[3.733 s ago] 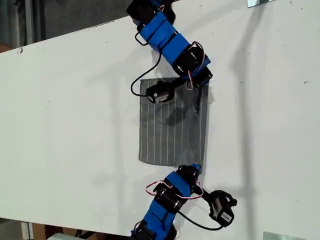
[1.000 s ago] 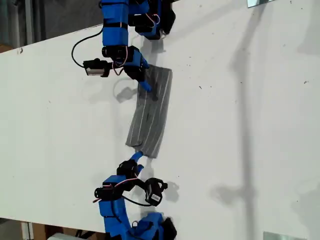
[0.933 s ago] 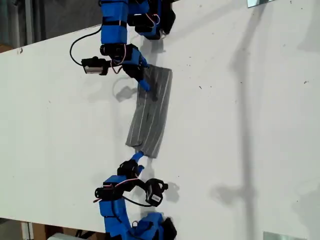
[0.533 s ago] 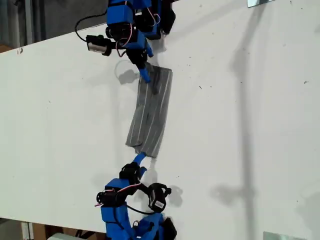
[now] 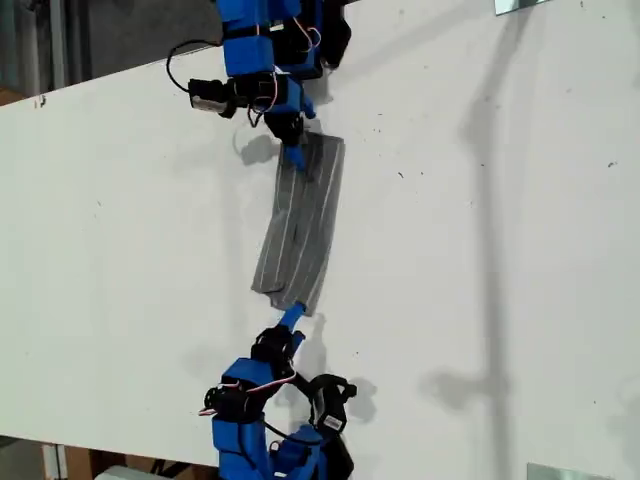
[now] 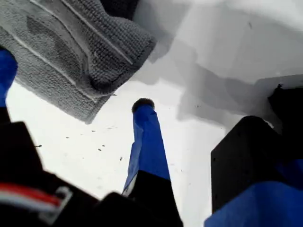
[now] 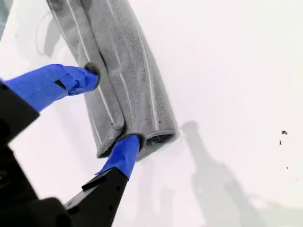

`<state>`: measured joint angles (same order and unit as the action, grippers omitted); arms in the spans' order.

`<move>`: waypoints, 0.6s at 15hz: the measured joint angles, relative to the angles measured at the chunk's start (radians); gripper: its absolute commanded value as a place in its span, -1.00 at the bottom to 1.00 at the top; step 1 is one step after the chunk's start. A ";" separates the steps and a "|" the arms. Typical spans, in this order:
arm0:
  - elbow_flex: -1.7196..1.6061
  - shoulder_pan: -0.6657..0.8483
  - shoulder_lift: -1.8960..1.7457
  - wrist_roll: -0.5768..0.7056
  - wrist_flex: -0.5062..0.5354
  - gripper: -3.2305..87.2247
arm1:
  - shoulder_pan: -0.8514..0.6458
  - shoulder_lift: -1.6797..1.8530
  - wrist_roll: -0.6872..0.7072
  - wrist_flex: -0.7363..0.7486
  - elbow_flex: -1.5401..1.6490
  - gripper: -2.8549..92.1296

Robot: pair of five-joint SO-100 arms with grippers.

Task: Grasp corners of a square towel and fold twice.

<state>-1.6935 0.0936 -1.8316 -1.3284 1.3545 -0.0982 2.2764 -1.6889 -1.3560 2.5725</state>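
The grey pinstriped towel lies on the white table as a narrow folded strip, its long axis running between the two arms. My first gripper is at the strip's end nearer the exterior view's top. It stands open, with one fingertip on bare table beside the towel's rounded corner. My second gripper is at the opposite end, also open. In its wrist view the jaws straddle the near corner of the towel, one fingertip at the side edge, unclamped.
The table's edge runs diagonally across the exterior view's upper left, with dark floor beyond. Metal brackets sit at the exterior view's top right and bottom right. Both arm bases crowd the towel's two ends.
The towel was a wider rectangle 3.7 s ago, held at its exterior-right corners; now it is a narrow strip. In the last second both grippers drew back slightly toward their bases.
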 measured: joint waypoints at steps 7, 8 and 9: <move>-0.218 -0.060 -0.206 -0.074 -0.072 -0.37 | -0.086 -0.442 0.095 0.225 -0.127 -0.30; -0.272 -0.067 -0.259 -0.091 -0.092 -0.38 | -0.071 -0.451 0.086 0.261 -0.133 -0.34; -0.316 -0.074 -0.313 -0.104 -0.095 -0.38 | -0.055 -0.457 0.069 0.275 -0.141 -0.47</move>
<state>-2.0095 0.0199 -2.1445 -1.4327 1.2594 -0.1534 1.8193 -1.6199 -1.0815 2.4314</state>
